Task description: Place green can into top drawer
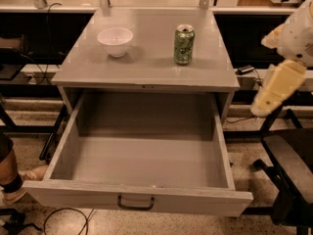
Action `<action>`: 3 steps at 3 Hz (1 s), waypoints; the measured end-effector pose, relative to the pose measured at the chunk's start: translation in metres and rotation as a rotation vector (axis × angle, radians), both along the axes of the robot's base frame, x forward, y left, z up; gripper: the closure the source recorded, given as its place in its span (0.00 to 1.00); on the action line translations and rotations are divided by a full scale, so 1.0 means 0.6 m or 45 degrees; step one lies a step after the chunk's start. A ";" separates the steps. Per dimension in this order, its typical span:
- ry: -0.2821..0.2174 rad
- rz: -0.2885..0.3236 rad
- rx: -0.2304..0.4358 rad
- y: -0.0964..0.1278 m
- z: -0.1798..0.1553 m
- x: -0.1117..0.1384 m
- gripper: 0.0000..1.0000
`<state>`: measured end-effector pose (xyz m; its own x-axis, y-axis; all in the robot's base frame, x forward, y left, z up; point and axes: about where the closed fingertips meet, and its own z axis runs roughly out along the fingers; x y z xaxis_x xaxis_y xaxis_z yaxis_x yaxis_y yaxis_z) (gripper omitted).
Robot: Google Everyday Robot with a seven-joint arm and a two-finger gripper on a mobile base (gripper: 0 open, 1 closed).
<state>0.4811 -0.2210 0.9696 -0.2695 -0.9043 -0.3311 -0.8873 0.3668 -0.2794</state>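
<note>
Camera view, upright green can (184, 45), silver top, gripper (276, 91) far right

Grey cabinet top (146, 67) — bears a white bowl (115, 41) toward the left and the green can (184, 44), upright, toward the right, the two apart. Sits over the top drawer (137, 196), pulled out beneath. Gripper (277, 88) off to the right — beyond the top's edge, touching nothing.
</note>
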 end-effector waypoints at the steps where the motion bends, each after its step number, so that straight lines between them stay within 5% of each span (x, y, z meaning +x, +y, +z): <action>1: -0.141 -0.096 0.172 -0.003 -0.011 0.104 0.00; 2: -0.241 -0.230 0.366 -0.003 -0.028 0.180 0.00; 3: -0.330 -0.253 0.394 -0.003 -0.007 0.206 0.00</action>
<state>0.6046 -0.2227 0.9652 -0.3006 -0.6913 -0.6571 -0.7066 0.6242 -0.3334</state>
